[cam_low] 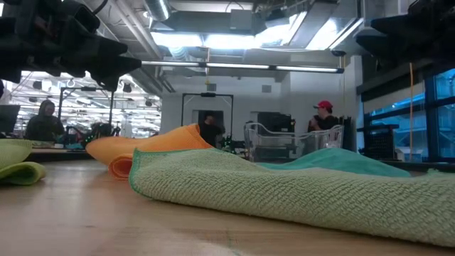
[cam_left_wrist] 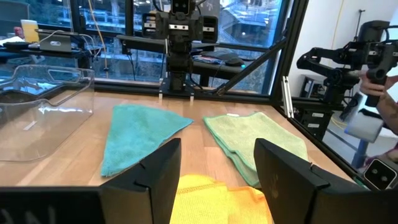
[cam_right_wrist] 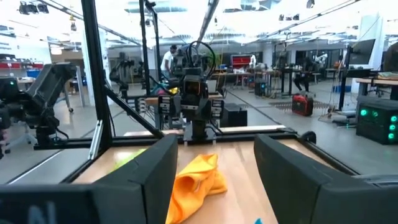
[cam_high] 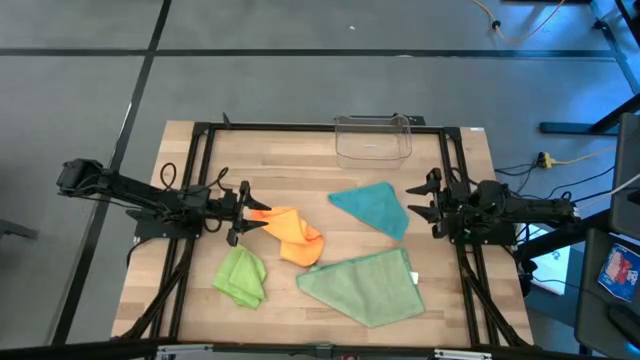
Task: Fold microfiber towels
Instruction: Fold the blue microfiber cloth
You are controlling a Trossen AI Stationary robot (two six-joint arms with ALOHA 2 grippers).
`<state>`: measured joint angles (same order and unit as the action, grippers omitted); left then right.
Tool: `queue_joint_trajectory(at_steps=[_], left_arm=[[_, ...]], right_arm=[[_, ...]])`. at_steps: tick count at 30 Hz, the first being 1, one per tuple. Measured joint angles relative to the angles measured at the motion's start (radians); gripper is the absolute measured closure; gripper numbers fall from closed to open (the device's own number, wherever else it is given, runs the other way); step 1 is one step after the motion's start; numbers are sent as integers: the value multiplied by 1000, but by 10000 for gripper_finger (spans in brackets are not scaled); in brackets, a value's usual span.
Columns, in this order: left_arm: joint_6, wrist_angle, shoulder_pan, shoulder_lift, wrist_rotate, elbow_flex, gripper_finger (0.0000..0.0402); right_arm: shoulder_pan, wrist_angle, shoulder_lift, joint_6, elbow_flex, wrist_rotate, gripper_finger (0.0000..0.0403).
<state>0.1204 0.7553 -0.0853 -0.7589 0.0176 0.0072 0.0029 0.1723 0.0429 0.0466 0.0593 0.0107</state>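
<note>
You've got all four towels loose on the worktop [cam_high: 190, 145], none neatly folded: orange towel [cam_high: 291, 234] crumpled by the open, empty left tool [cam_high: 240, 212]. Teal towel [cam_high: 373, 207], lime towel [cam_high: 241, 276] and sage towel [cam_high: 366, 286] also wait; right tool [cam_high: 421, 203] open, empty.

Both robot arms are built of matte black segmented links, jointed and boxy, with thin black cables looping loosely along them near the wrists. The left arm's black two-finger gripper [cam_high: 243, 212] and the right arm's black two-finger gripper [cam_high: 420, 203] each end in broad, flat, dark wedge-shaped fingers [cam_left_wrist: 163, 169] with angular edges and no visible markings.
</note>
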Motion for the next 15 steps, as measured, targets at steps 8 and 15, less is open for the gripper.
queue_joint_trajectory(at_steps=[8,15], left_arm=[[0,2,0,0,0,0,207],[23,22,0,0,18,3,207]], right_arm=[[0,-3,0,77,0,-1,187],[0,-1,0,112,0,-3,187]])
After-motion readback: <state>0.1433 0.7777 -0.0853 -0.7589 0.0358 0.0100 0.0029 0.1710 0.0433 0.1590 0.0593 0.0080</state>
